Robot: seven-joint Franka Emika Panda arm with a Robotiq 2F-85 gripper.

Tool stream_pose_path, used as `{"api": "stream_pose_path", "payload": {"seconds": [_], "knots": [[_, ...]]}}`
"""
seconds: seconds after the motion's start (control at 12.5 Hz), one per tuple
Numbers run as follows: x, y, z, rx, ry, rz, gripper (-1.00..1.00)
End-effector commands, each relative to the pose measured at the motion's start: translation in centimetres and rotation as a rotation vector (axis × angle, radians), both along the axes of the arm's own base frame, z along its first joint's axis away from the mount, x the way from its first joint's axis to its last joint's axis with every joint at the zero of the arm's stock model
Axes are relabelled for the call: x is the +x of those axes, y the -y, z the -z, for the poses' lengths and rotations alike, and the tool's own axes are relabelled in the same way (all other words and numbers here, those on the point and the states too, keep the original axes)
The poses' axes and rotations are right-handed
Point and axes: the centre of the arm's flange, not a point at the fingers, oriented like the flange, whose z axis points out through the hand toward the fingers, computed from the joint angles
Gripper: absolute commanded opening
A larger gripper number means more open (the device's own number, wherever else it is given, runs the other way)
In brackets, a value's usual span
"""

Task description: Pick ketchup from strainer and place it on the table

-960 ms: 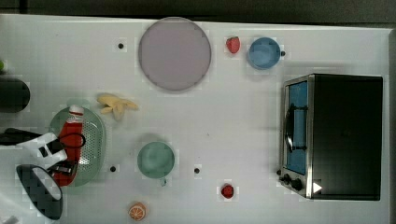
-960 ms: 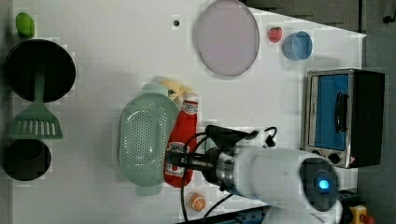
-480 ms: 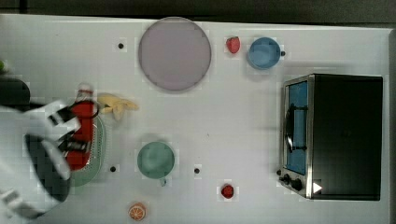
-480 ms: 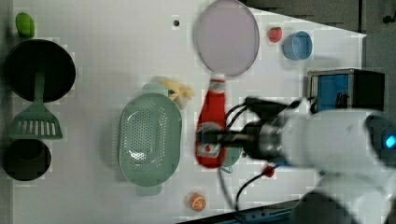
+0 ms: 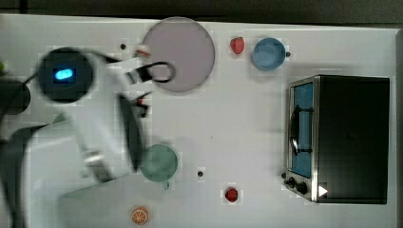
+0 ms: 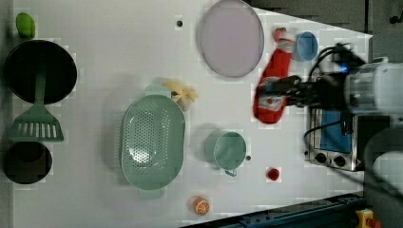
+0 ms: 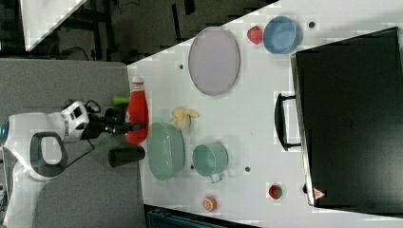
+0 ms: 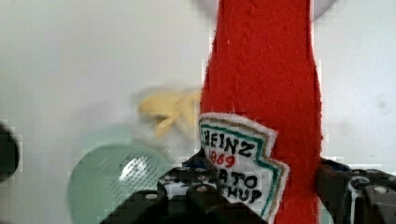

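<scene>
The ketchup (image 6: 270, 90), a red bottle with a white cap, hangs in the air well above the table (image 6: 119, 57). My gripper (image 6: 279, 91) is shut on its lower body, near the label. In the left view the bottle is to the right of the strainer (image 6: 152, 142), beside the grey plate (image 6: 231, 38). The pale green strainer has nothing in it. The right view has the ketchup (image 7: 138, 111) upright in the gripper (image 7: 133, 127), to the left of the strainer (image 7: 166, 149). The wrist view looks past the ketchup (image 8: 264, 84) and its label down to the strainer (image 8: 112, 177).
A green cup (image 6: 229, 149) stands beside the strainer, with a banana (image 6: 183, 92) by the strainer's rim. A blue bowl (image 6: 307, 46), strawberries (image 6: 273, 174), an orange slice (image 6: 201, 205) and a toaster oven (image 6: 332, 137) are spread around. A black pan with a green spatula (image 6: 38, 102) is at the left view's left.
The ketchup has risen out of the strainer in my gripper and travelled toward the left view's right, ending high beside the grey plate. The strainer stays where it was.
</scene>
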Motion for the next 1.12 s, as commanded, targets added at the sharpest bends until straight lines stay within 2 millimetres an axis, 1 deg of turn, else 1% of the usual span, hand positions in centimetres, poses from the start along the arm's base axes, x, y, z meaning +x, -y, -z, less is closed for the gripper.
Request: {"api": "stream_pose_path", "payload": {"seconds": [0.08,0.24,0.32,0.48,0.56,0.64,0.8,1.12], "knots": [[1.6,7.6,-1.1,-0.005,0.024,-0.001,0.22],[2.1,12.4,-0.5,-0.011,0.015,0.016,0.22],[2.0,14.4,0.1,-0.013,0.004,0.028,0.22],[1.3,17.6,2.0,-0.018,-0.034,0.078,0.22],[0.8,18.7,3.2,-0.019,-0.06,0.097,0.22],[0.0,19.5,4.6,-0.02,-0.091,0.112,0.22],[-1.4,20.2,7.8,-0.021,-0.14,0.126,0.22],[-2.9,20.9,13.8,-0.045,-0.11,0.126,0.22]]}}
